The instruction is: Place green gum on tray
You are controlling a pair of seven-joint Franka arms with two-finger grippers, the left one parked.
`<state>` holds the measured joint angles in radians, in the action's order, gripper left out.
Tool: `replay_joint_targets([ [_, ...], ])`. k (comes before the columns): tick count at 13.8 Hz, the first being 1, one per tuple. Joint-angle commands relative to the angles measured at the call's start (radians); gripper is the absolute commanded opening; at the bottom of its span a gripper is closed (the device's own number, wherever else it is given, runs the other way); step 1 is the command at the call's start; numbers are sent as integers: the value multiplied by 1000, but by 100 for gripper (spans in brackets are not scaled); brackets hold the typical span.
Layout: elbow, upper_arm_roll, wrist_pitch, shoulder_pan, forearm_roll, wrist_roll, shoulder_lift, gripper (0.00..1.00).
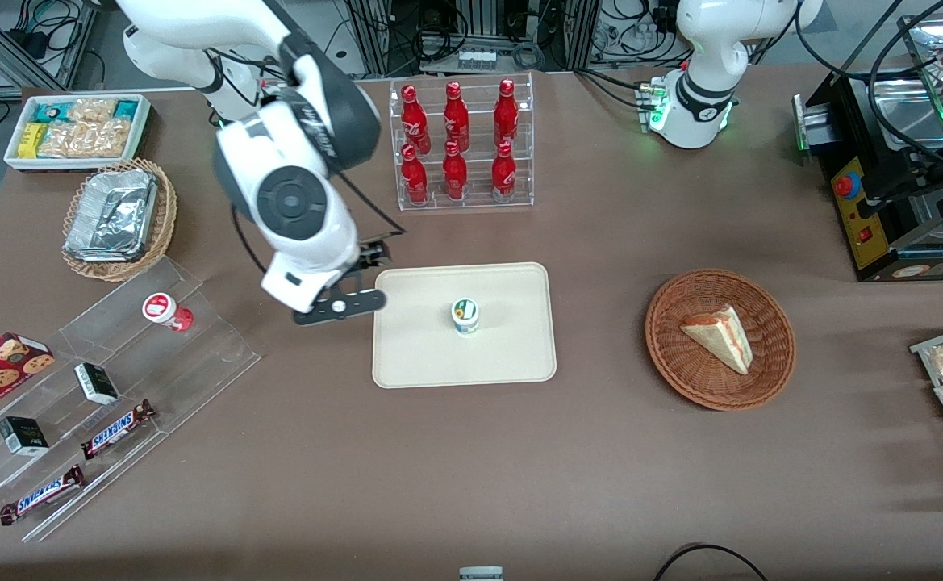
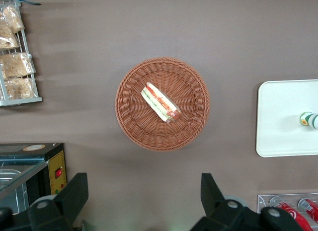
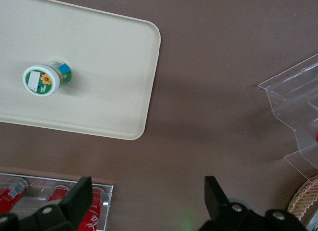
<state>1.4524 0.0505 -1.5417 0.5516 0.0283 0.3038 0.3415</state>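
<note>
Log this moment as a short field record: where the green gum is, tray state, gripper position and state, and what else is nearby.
green gum: upright on the tray, near its middle, free of any grip
tray: flat on the table, holding only the green gum
gripper: open, empty, above bare table beside the tray's edge toward the working arm's end
red gum: on the clear stepped shelf, toward the working arm's end
wicker basket: holds a sandwich wedge, toward the parked arm's end
task status: placement appears done
</note>
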Motion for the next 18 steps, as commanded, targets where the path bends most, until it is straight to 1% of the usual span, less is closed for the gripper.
replay_joint_targets([
  [1,28,-8,29,-65,-5,-57,-58,100],
  [5,104,-15,-1,-189,-7,-91,-124,100],
  [8,207,-17,-107,-290,-5,-91,-202,100],
  [10,221,-18,-115,-352,2,-91,-231,100],
  [12,236,-20,-104,-402,2,-119,-275,100],
  [14,250,-20,-95,-438,-5,-245,-318,100],
  [15,253,-20,-74,-452,-8,-271,-337,100],
  [16,253,-18,-46,-475,-10,-275,-355,100],
  [18,255,-17,24,-487,-10,-272,-380,100],
])
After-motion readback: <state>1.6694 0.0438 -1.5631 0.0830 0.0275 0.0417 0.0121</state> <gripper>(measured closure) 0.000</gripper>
